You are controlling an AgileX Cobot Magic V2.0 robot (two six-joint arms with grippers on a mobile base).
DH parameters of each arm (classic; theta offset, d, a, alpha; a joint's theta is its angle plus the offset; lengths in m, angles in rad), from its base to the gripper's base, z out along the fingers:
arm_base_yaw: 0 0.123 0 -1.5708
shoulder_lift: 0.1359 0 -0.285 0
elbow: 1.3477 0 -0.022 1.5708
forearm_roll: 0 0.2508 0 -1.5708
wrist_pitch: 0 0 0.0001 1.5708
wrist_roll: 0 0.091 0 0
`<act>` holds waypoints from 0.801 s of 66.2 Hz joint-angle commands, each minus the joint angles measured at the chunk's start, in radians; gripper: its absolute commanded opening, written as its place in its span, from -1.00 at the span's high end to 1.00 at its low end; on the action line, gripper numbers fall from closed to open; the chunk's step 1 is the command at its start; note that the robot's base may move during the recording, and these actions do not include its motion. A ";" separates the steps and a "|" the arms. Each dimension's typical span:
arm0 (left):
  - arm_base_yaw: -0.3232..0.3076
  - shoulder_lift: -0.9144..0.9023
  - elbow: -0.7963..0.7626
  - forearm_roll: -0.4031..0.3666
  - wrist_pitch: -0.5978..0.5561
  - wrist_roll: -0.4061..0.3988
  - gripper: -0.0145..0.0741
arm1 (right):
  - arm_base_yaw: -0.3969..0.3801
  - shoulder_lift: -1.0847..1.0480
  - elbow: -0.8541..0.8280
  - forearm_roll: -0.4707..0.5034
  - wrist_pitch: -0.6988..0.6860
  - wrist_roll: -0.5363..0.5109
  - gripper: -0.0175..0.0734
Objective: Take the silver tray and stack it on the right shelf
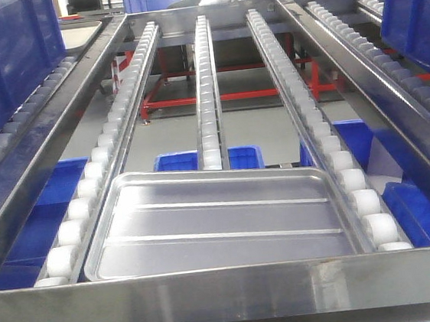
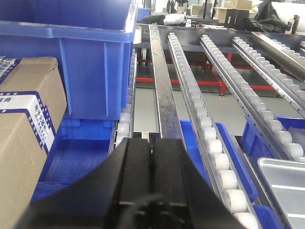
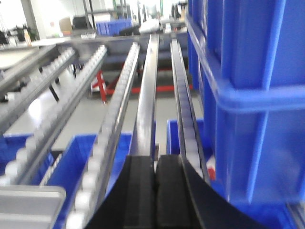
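Resting across the roller rails (image 1: 206, 93), silver tray (image 1: 221, 222) seems to butt the front bar (image 1: 229, 290), likely its stop. It sits right of left gripper (image 2: 153, 150) and left of right gripper (image 3: 155, 167); both have fingers together, empty.

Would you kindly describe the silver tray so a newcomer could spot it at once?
Look at the steel roller rack filling the front view, then down its rails to the flat front bar. The silver tray lies just behind it, the only shallow metal piece with two long ridges among deep blue bins.
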 commanded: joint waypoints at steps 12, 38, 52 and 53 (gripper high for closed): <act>-0.001 0.049 -0.090 0.010 -0.013 0.003 0.88 | 0.047 0.042 -0.117 -0.012 -0.005 -0.008 0.50; -0.208 0.451 -0.238 0.031 -0.064 0.001 0.88 | 0.394 0.502 -0.250 -0.020 -0.040 -0.009 0.50; -0.364 0.579 -0.248 -0.185 -0.122 -0.003 0.88 | 0.512 0.729 -0.251 -0.020 -0.168 -0.009 0.50; -0.369 0.581 -0.248 -0.214 -0.122 -0.003 0.88 | 0.512 0.740 -0.251 -0.020 -0.172 -0.009 0.50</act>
